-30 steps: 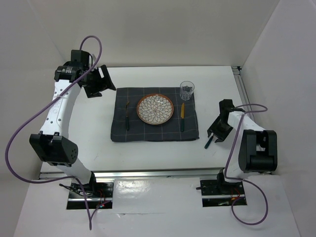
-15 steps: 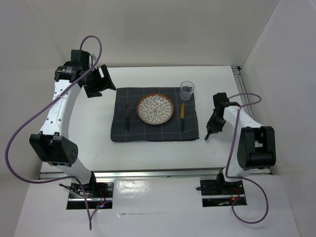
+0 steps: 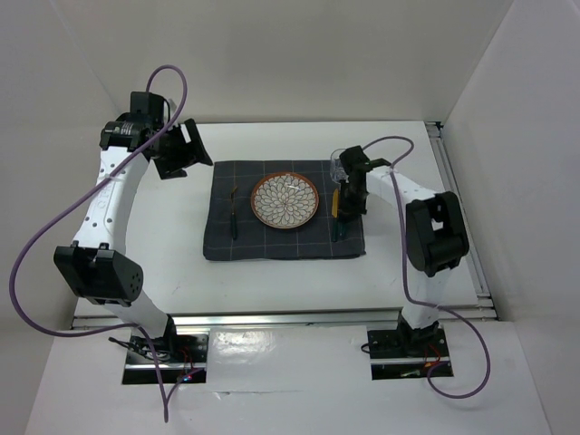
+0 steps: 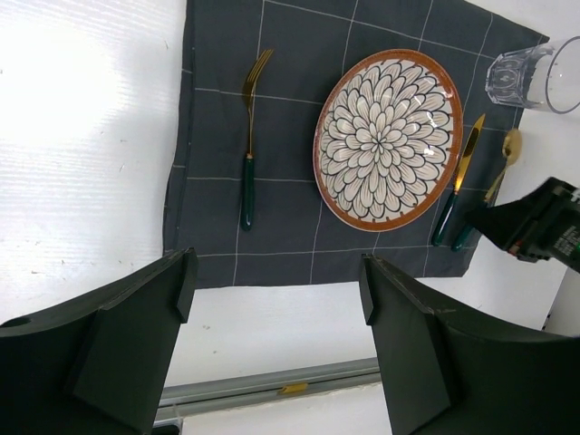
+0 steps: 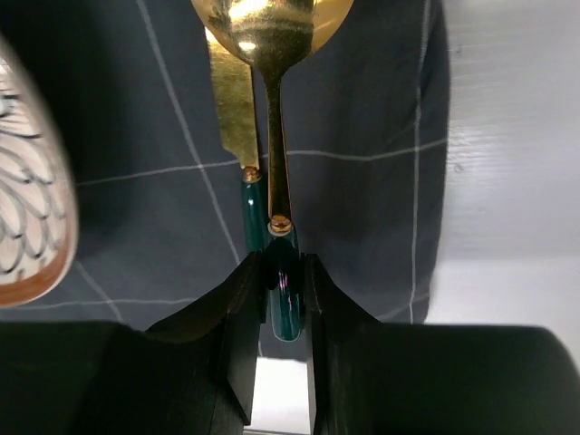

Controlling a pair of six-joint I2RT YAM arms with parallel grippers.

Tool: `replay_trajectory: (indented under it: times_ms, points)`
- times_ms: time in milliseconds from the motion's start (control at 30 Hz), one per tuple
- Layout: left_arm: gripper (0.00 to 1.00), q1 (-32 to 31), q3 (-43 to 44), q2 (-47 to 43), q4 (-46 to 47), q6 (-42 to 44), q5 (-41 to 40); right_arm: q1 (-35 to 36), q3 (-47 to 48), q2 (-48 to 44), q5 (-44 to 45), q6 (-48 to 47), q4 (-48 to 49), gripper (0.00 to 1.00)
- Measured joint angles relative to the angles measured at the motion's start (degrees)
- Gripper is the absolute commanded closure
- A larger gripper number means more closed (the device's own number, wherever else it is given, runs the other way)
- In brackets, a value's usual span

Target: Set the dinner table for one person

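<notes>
The right gripper [image 5: 276, 272] is now hanging over the cloth's [image 5: 362, 91] right edge, no longer over the bare table [image 5: 507, 136], and is clamping the spoon [image 5: 272, 27] by its green handle. The spoon is running parallel to the knife [image 5: 231, 100], just outside it, with its bowl pointing away from the jaws. The left gripper [image 4: 272, 344] is gaping empty, well apart.

The spoon [image 5: 277, 172] is glossy gold metal, the cloth [image 5: 136, 109] matt woven
</notes>
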Motion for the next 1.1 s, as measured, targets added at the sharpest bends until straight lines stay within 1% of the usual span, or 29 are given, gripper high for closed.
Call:
replay_trajectory:
  times_ms: [67, 100, 133, 233, 267, 300, 433, 467, 500, 533, 567, 600, 667, 733, 767, 800, 833, 1000, 1100]
  points:
    - [0.11, 0.00, 0.00, -0.07, 0.04, 0.00, -0.02, 0.31, 0.13, 2.03, -0.11, 0.00, -0.07, 0.96]
    - [0.11, 0.00, 0.00, -0.09, 0.04, 0.00, -0.07, 0.28, 0.46, 2.97, 0.11, 0.00, -0.17, 0.93]
    - [0.11, 0.00, 0.00, -0.11, 0.04, 0.00, -0.13, 0.24, 0.87, 3.96, 0.37, 0.02, -0.15, 0.85]
    - [0.11, 0.00, 0.00, -0.13, 0.09, 0.00, -0.31, 0.24, 2.16, 6.47, 0.98, 0.09, -0.20, 0.74]
    - [0.11, 0.00, 0.00, -0.13, 0.09, 0.00, -0.39, 0.24, 2.47, 7.04, 1.09, 0.09, -0.26, 0.64]
    - [0.11, 0.00, 0.00, -0.13, 0.09, 0.00, -0.46, 0.26, 2.69, 7.41, 1.11, 0.28, -0.31, 0.61]
    - [0.11, 0.00, 0.00, -0.15, 0.09, 0.00, -0.63, 0.26, 3.67, 7.52, 1.66, 0.26, -1.11, 0.59]
    - [0.11, 0.00, 0.00, -0.15, 0.07, 0.00, -0.66, 0.26, 4.17, 7.48, 1.88, 0.31, -1.55, 0.58]
    - [0.11, 0.00, 0.00, -0.15, 0.09, 0.00, -0.66, 0.26, 4.63, 7.32, 2.29, 0.35, -2.01, 0.51]
    - [0.11, 0.00, 0.00, -0.15, 0.07, 0.00, -0.66, 0.26, 5.14, 6.95, 2.78, 0.57, -2.54, 0.38]
    - [0.11, 0.00, 0.00, -0.15, 0.09, 0.00, -0.66, 0.26, 5.68, 6.38, 3.37, 0.85, -3.30, 0.30]
    - [0.11, 0.00, 0.00, -0.15, 0.07, 0.00, -0.66, 0.26, 6.21, 5.57, 4.15, 1.09, -4.09, 0.24]
    - [0.11, 0.00, 0.00, -0.15, 0.07, 0.00, -0.63, -0.04, 6.95, 2.99, 6.10, 1.81, -5.57, 0.15]
    - [0.11, 0.00, 0.00, -0.15, 0.04, 0.00, -0.63, -0.42, 7.17, -0.98, 8.90, 3.58, -7.06, 0.14]
    - [0.11, 0.00, 0.02, -0.15, 0.02, 0.00, -0.61, -1.07, 7.17, -3.41, 10.73, 4.92, -7.87, 0.07]
    - [0.11, 0.00, 0.04, -0.15, 0.02, 0.00, -0.61, -2.05, 7.06, -5.73, 12.57, 6.32, -8.44, 0.04]
    - [0.11, 0.00, 0.04, -0.17, 0.02, 0.00, -0.59, -3.65, 6.67, -8.57, 14.34, 7.74, -8.72, 0.02]
    - [0.11, 0.00, 0.04, -0.63, 0.07, 0.00, -0.57, -15.15, 2.60, -20.92, 19.69, 12.11, -9.94, 0.02]
    - [0.11, 0.00, 0.04, -1.64, 0.31, 0.02, -0.20, -18.40, -0.26, -25.09, 20.87, 12.72, -10.45, 0.05]
